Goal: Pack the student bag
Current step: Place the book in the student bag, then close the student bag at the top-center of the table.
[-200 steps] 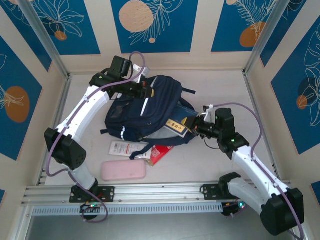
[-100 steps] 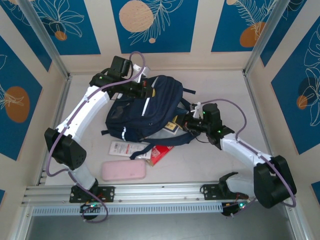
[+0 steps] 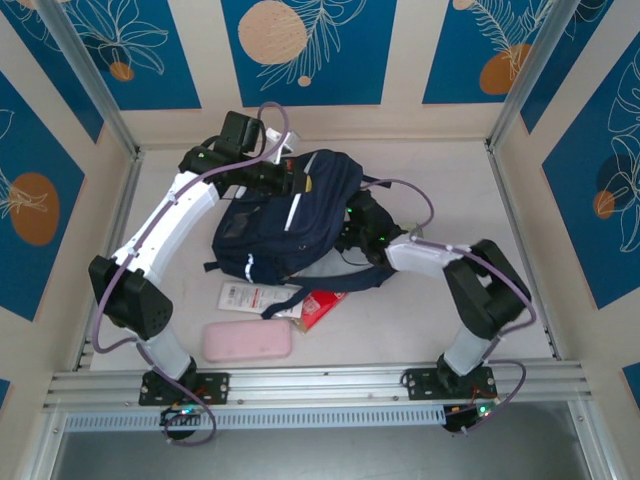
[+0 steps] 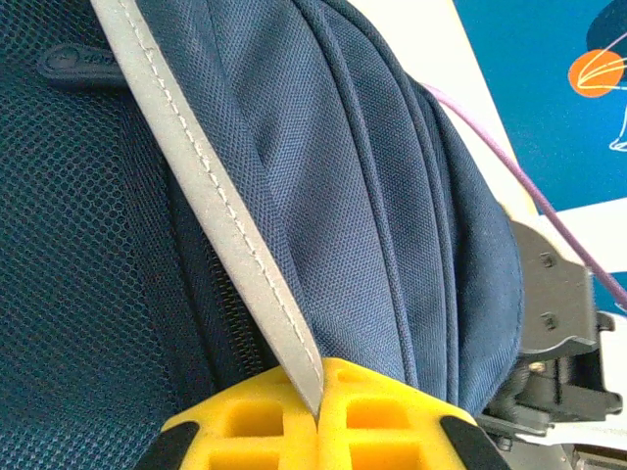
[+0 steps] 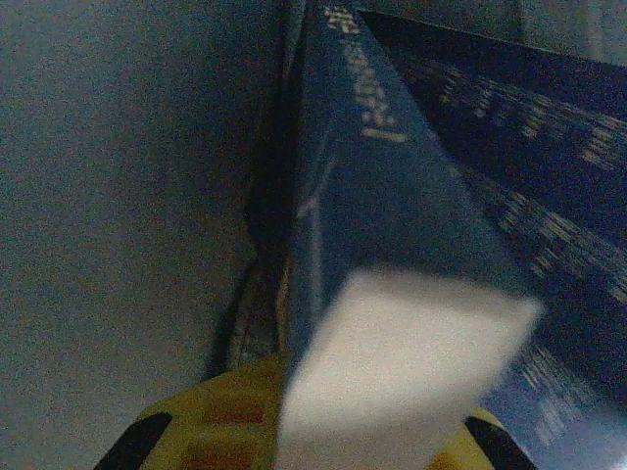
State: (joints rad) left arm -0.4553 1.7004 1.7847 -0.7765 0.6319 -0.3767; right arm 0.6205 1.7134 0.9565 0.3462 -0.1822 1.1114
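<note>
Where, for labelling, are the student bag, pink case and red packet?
student bag [image 3: 318,205]: top external view, navy front panel.
pink case [image 3: 248,341]: top external view, lid middle.
red packet [image 3: 322,304]: top external view, exposed corner.

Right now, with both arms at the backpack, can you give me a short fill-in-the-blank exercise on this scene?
1. The left gripper is shut on the backpack's grey stitched ____.
2. Inside the backpack, the right gripper holds a dark blue ____.
3. The flat case on the table is ____ in colour.
Missing words: stripe; book; pink.
</note>
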